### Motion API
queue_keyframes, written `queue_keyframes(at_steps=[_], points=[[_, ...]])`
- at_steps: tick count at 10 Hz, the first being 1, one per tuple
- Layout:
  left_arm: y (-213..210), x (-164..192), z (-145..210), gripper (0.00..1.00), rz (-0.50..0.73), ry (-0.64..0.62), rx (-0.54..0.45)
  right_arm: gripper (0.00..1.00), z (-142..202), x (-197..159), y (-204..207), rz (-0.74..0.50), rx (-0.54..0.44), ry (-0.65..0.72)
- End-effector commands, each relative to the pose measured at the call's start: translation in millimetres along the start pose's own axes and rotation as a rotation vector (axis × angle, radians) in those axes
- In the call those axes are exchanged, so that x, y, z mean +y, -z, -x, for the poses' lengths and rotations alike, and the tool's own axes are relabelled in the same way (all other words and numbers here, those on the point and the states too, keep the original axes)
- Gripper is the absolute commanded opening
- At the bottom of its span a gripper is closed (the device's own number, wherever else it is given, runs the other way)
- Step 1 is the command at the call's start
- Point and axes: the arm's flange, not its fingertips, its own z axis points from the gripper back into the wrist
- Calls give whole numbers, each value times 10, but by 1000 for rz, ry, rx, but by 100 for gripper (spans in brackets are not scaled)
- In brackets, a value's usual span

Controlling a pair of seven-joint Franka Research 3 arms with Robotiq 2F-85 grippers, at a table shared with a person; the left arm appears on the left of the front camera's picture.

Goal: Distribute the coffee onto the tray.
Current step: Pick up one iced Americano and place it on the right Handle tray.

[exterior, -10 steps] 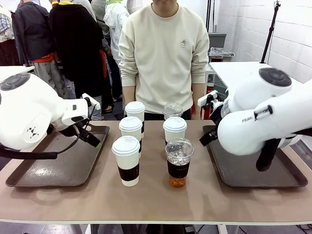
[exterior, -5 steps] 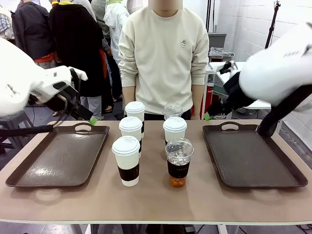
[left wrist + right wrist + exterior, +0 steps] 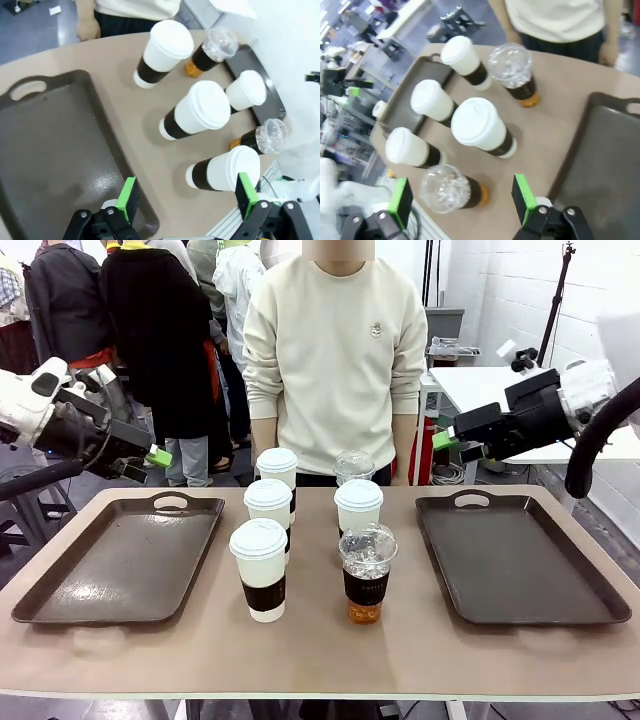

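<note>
— Progress on the coffee?

— None yet, I judge. On the tan table [image 3: 320,660], a dark brown plastic tray [image 3: 120,560] at its left end and a matching tray [image 3: 520,560] at its right end both lie bare. All six drinks stand in two rows at the table's middle: four white lidded paper cups [image 3: 259,570] with dark sleeves, and two clear dome-lidded plastic cups [image 3: 367,575] of amber drink.

— And your grippers?

— My left gripper [image 3: 186,196] and right gripper [image 3: 461,200] hang raised by the table's far corners, jaws spread wide, holding nothing. Every cup is left to move.
</note>
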Motion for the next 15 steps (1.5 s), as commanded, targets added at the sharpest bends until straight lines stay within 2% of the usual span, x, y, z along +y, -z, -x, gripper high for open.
queue_keyframes(at_steps=[1, 3, 4, 5, 6, 8, 10, 12, 15], points=[[95, 175, 18, 100, 95, -34, -30, 100, 74, -295, 124, -154, -38, 52], [127, 256, 41, 100, 151, -61, -48, 100, 132, -415, 131, -220, -58, 87], [149, 267, 50, 100, 124, -46, -32, 100, 143, -421, 161, -203, -43, 74], [154, 189, 59, 100, 25, 32, -4, 100, 164, -376, 182, -144, -13, 25], [91, 226, 95, 100, 132, -75, -39, 100, 215, -379, 71, -224, -69, 97], [91, 226, 95, 100, 132, -75, -39, 100, 215, -379, 71, -224, -69, 97], [117, 237, 113, 100, 105, -66, -20, 100, 216, -462, 128, -212, -28, 119], [45, 508, 142, 100, 196, -109, -35, 100, 158, -709, 57, -313, -43, 210], [25, 775, 64, 100, 277, -125, -81, 100, 141, -934, 19, -373, -52, 290]])
